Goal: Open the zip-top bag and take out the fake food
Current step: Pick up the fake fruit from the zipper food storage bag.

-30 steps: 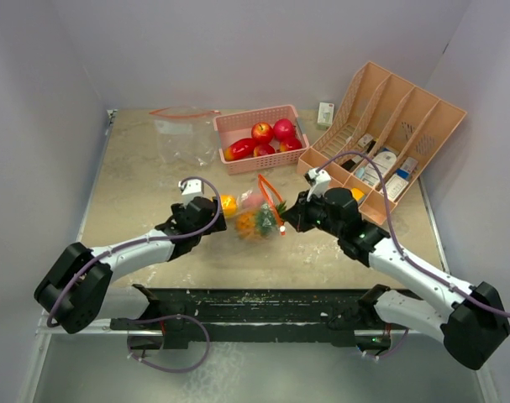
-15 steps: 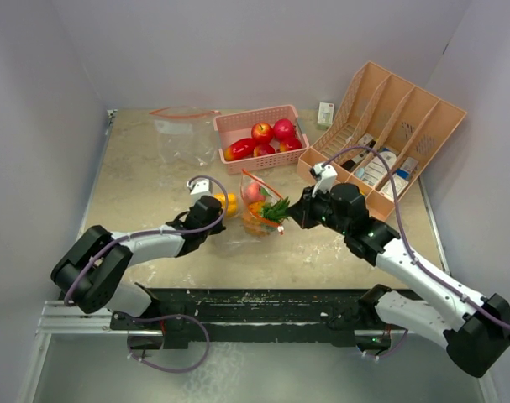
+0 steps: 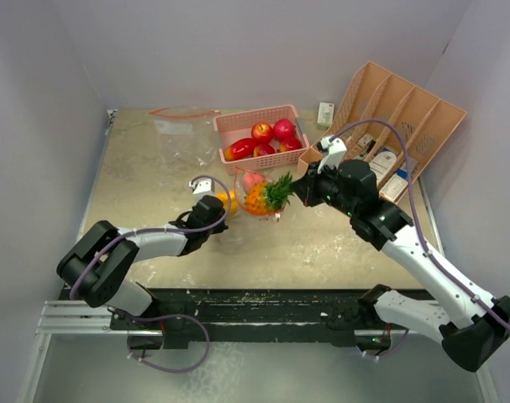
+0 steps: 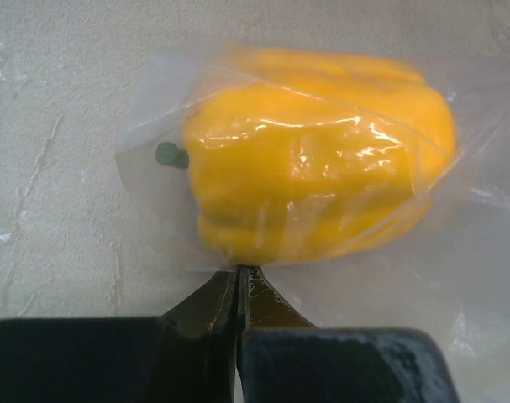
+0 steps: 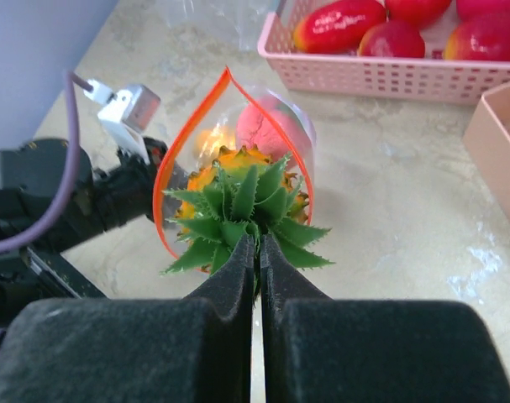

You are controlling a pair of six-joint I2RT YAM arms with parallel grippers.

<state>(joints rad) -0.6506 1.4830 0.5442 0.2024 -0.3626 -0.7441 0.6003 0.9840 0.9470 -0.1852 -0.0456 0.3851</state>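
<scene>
The clear zip-top bag point(image 3: 238, 189), its orange-rimmed mouth point(image 5: 166, 168) gaping, lies mid-table. My right gripper point(image 3: 301, 191) is shut on the green crown point(image 5: 246, 201) of the orange pineapple point(image 3: 257, 199), which sticks out of the mouth, raised off the table. A pink-red round fruit point(image 5: 267, 126) sits deeper in the bag. A yellow bell pepper point(image 4: 322, 159) fills the bag's closed end. There my left gripper point(image 4: 238, 273) is shut on the bag's film, low on the table, left of the bag point(image 3: 211, 211).
A pink basket point(image 3: 267, 160) behind the bag holds several red fruits point(image 3: 263, 132). Another flat clear bag point(image 3: 183, 134) lies at the back left. A peach divider rack point(image 3: 444, 105) with white bottles stands at the right, a small carton point(image 3: 325, 113) beside it.
The left gripper has closed on the bag's end by the pepper. The right gripper has lifted and drawn the pineapple by its crown up and toward the rack, still in the bag's mouth.
</scene>
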